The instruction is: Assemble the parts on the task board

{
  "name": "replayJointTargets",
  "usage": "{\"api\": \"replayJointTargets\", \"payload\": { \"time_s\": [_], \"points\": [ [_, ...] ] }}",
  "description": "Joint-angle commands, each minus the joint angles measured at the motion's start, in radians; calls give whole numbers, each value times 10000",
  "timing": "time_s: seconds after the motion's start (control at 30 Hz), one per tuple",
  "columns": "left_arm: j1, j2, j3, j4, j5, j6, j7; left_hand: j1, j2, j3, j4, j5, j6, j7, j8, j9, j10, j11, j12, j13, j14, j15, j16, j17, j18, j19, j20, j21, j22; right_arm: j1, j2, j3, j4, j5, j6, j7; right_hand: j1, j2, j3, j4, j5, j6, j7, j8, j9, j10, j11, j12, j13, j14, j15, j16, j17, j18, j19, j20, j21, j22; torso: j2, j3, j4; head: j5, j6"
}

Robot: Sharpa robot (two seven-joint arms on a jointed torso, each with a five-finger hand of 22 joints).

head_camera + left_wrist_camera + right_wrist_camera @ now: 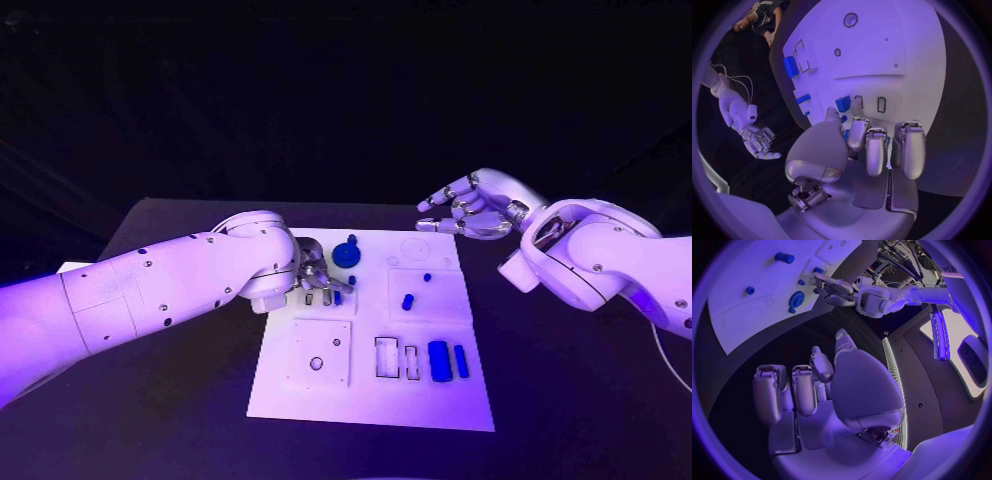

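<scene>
The task board (378,340) lies at the centre of the head view on the black table (173,420), with blue parts on it: a round gear-like part (348,254) near its upper left, two small pegs (408,300) at mid-right, and a rectangular block (438,361) with a thin bar (460,362) at lower right. The left hand (320,279) rests over the board's upper-left area, just below the gear-like part; its fingers point down among small slots and a small blue piece (843,104). Whether the fingertips pinch this piece cannot be told, even in the left wrist view. The right hand (469,205) hovers off the board's upper right corner, fingers curled inward around nothing. No readable writing appears on the board. In the right wrist view, letters on a white surface at the upper right rim are cut off and illegible.
</scene>
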Motion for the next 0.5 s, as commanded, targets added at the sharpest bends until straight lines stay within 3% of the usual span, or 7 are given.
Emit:
{"api": "replayJointTargets", "payload": {
  "time_s": [0.03, 0.5],
  "points": [
    [-2, 29, 2, 32, -34, 186, -121, 123, -27, 154, -11, 36, -87, 13, 53, 44, 8, -42, 32, 20, 1057, -43, 30, 2634, -74, 715, -19, 29, 1944, -10, 22, -3, -15, 53, 179, 28, -20, 88, -69, 12, 36, 86, -11, 35, 9, 0, -4, -16, -10, 721, -65, -17, 1020, -7, -31, -14, -36, 1231, 6, 2, 4, 9, 9],
    [-2, 71, 2, 37, 49, 230, -91, 479, -364, 1192, -71, 39, -161, 8, -86, 227, -38, -46, -34, -12, 1057, -49, 30, 2634, -66, 696, -27, 8, 1922, -21, 69, -12, -80, 61, 206, 23, -13, 96, -74, 5, 66, 85, -10, 32, 9, -3, -5, -18, -12, 722, -65, -14, 1026, -5, -37, -16, -40, 1224, 3, 5, -1, -3, -15]
  ]
}}
